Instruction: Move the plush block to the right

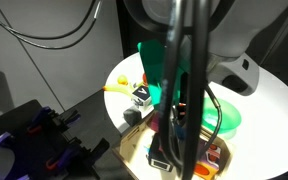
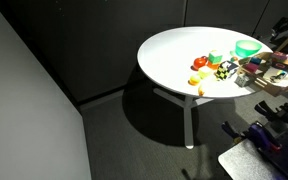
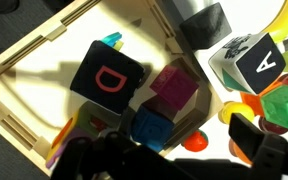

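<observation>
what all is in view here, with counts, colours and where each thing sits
table: 1, white, round, in both exterior views
wooden tray: 1, pale wood, below the gripper
D block: 1, dark face with red D, in the tray
plush block: 1, pink face, in the tray beside the D block
blue block: 1, blue, in the tray
black-and-white block: 1, marked A, outside the tray
green block: 1, green, near the black-and-white block
green bowl: 1, green, on the table
gripper: 1, black, open, above the tray
</observation>
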`<state>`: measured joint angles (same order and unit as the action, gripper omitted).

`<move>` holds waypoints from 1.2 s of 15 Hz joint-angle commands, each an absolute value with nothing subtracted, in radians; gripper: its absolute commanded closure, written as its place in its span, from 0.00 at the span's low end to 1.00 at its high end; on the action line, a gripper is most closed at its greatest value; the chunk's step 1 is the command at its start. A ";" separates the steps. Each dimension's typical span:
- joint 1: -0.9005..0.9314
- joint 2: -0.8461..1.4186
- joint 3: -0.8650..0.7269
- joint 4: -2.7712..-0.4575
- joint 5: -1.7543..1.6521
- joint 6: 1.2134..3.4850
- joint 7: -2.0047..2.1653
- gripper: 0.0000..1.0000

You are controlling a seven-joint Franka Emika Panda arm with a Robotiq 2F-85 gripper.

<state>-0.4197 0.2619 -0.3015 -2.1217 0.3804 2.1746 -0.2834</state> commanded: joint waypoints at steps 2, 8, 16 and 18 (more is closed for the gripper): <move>-0.376 0.189 -0.274 -2.204 0.317 2.223 -0.291 0.00; -0.307 0.129 -0.253 -2.265 0.203 2.202 -0.257 0.00; -0.238 0.002 -0.227 -2.340 0.050 2.153 -0.207 0.00; -0.225 -0.031 -0.217 -2.359 0.035 2.146 -0.199 0.00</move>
